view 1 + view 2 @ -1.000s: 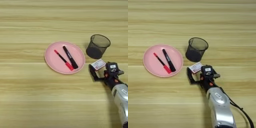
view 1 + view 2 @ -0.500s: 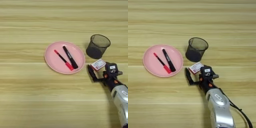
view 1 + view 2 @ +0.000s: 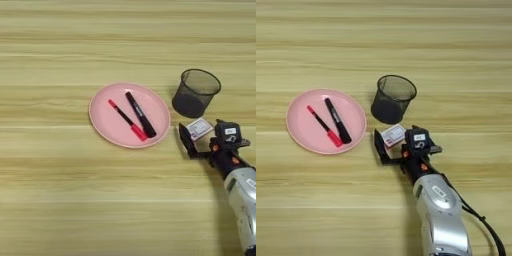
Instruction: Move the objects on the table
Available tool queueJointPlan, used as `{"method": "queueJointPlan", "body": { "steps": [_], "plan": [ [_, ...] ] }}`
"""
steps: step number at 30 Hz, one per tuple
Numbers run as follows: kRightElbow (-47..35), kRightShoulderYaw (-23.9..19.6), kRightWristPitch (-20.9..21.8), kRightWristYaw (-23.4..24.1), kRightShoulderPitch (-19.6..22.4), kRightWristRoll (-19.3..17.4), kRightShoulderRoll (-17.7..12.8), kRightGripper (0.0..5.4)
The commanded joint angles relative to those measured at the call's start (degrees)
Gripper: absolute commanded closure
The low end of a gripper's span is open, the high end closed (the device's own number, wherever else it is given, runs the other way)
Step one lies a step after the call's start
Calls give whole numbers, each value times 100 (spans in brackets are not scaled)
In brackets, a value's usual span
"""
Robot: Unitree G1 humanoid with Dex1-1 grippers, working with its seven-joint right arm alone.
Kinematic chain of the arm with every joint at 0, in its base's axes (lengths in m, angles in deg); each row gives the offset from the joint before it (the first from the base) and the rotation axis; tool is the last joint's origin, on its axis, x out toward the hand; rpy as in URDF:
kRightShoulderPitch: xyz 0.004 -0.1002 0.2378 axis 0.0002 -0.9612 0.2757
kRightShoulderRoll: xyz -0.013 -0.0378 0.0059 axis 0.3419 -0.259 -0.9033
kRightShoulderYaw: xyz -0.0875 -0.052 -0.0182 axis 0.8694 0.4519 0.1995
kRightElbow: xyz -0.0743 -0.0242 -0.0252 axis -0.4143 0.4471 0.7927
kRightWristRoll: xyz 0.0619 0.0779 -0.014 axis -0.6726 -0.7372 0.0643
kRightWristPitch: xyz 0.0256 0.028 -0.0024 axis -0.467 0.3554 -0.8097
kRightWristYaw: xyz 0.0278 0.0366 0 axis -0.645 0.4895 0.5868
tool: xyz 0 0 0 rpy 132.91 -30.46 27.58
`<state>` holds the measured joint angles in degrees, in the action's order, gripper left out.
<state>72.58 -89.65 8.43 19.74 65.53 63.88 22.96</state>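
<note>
On the wooden table [image 3: 50, 190] a round pink plate [image 3: 107, 125] carries a thin red pen [image 3: 125, 119] and a black marker [image 3: 141, 115] lying side by side. To its right stands a black wire-mesh cup [image 3: 196, 92], upright. Just in front of the cup lies a small flat white-and-red box [image 3: 393, 135]. My right gripper [image 3: 396, 140] is open and low over the table, with one black finger [image 3: 378, 145] left of the box and the other at the box's right, so the box lies between them.
The silver forearm [image 3: 441, 215] comes in from the bottom edge with a black cable [image 3: 486, 225] trailing to its right. The cup stands very close behind the gripper, and the plate's rim is a short way to its left.
The gripper has shifted only slightly and stays open astride the box. Plate, pen, marker and cup have not moved.
</note>
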Motion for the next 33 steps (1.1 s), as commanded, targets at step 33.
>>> {"method": "queueJointPlan", "body": {
  "steps": [33],
  "plan": [
    [1518,-144,975,224,1617,52,-175,3]
  ]
}}
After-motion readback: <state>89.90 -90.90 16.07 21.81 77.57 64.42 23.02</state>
